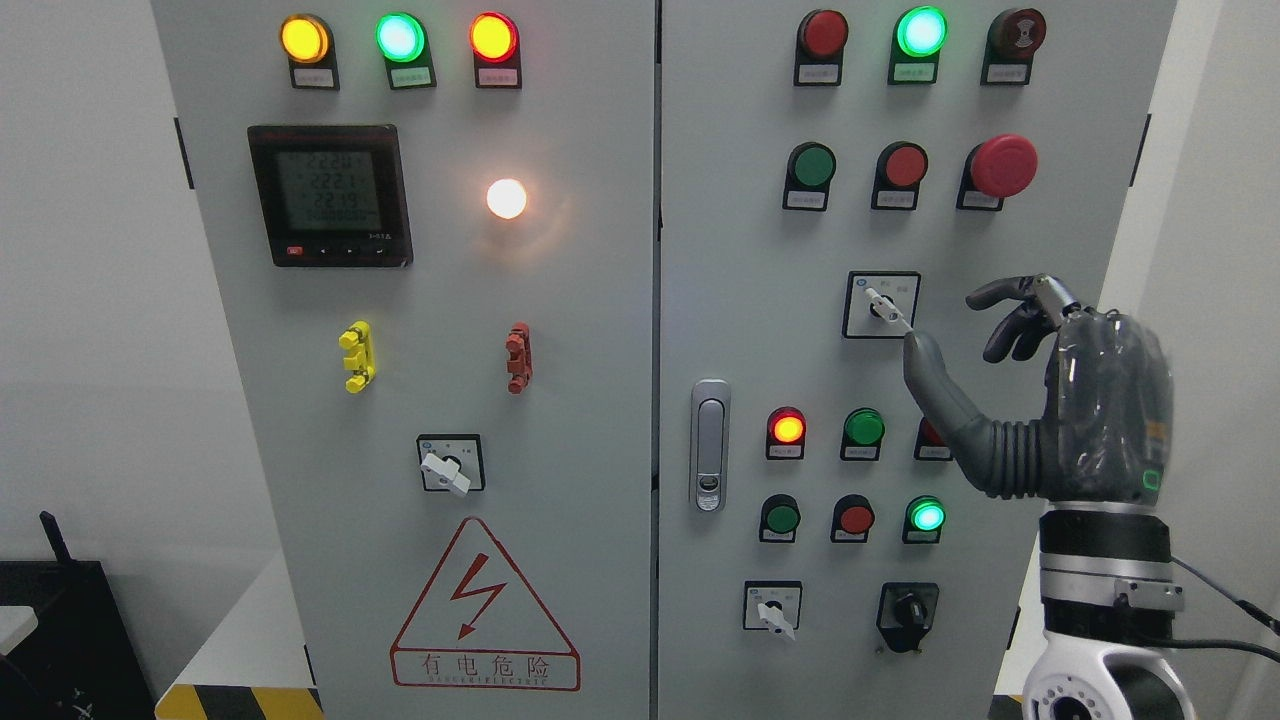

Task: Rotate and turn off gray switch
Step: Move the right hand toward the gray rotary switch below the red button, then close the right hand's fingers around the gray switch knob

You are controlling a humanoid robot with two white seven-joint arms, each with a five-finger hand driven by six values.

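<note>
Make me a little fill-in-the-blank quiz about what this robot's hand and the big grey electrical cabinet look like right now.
1. The robot's right hand reaches toward the gray rotary switch on the cabinet's ____ door.
2. The big round mushroom button above that switch is coloured ____.
3. The triangular lightning-bolt warning sign sits on the ____ door.
4. The hand's thumb tip is just ____ the switch's handle.

Missing words: right; red; left; below

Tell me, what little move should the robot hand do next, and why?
Probably move left to bring the gray switch between thumb and fingers. The right hand is curled, its thumb tip just at the handle's lower end, while the other fingers hang to the right, so nothing grips the handle yet.
</note>
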